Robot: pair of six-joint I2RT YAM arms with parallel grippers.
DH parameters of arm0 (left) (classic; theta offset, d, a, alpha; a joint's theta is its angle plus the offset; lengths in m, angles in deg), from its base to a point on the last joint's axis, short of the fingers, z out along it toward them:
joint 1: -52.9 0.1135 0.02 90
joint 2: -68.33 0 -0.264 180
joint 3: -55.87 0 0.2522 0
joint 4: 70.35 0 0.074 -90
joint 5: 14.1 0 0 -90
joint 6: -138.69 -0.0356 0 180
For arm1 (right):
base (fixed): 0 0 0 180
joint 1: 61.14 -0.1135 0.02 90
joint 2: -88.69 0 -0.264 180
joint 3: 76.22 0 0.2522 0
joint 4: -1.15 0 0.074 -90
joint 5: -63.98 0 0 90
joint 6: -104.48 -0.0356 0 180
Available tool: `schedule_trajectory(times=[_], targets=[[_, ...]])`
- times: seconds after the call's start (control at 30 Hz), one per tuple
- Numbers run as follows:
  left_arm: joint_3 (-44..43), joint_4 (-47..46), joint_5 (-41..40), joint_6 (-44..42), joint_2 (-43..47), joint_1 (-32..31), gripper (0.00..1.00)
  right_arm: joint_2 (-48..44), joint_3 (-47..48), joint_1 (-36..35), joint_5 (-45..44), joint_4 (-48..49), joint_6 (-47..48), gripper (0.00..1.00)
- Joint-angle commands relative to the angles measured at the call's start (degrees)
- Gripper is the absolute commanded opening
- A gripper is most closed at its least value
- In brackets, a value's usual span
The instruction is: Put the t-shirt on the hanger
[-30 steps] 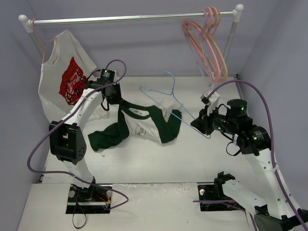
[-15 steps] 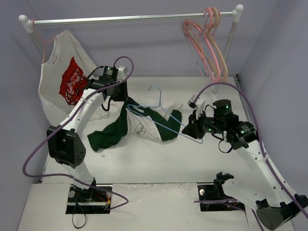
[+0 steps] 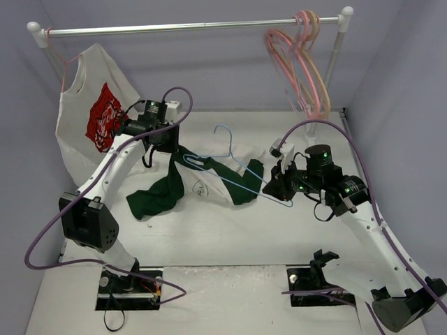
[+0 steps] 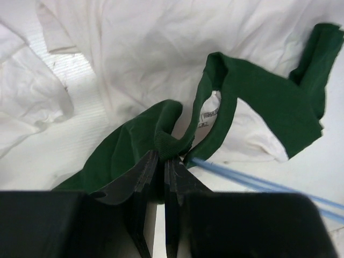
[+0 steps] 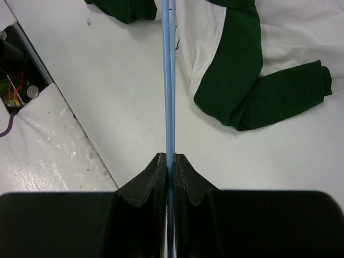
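The t-shirt [image 3: 208, 183], white with dark green sleeves, lies bunched on the white table. My left gripper [image 3: 170, 144] is shut on its green collar [image 4: 215, 97] and holds the collar raised; the pinch shows in the left wrist view [image 4: 163, 156]. The light-blue hanger [image 3: 230, 143] slants over the shirt, hook up. My right gripper [image 3: 274, 190] is shut on its right end; the wire [image 5: 167, 80] runs straight out from the closed jaws [image 5: 171, 157]. The hanger's left end [image 4: 258, 183] reaches the collar's edge beside my left fingers. The chest print is visible on the white front.
A clothes rail [image 3: 188, 28] spans the back. A white shirt with a red graphic [image 3: 98, 118] hangs at its left end, close behind my left arm. Pink and peach hangers [image 3: 300, 63] hang at its right end. Grey walls stand on both sides.
My left gripper has lifted the collar, so the flat shirt has bunched up. My right gripper has carried the hanger left, bringing its far end to the collar.
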Motion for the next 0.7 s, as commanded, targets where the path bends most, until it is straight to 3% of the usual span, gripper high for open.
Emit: schedule_trajectory(times=[0.0, 0.67], targets=[[-1.13, 0.72, -3.21, -3.42, 1.56, -0.93, 0.09, -0.18, 1.3, -0.15, 0.27, 4.78, 0.74, 0.0], [-0.43, -3.76, -4.45, -4.56, 3.14, -4.37, 0.1, -0.44, -0.02, -0.58, 7.21, 7.68, -1.01, 0.0]])
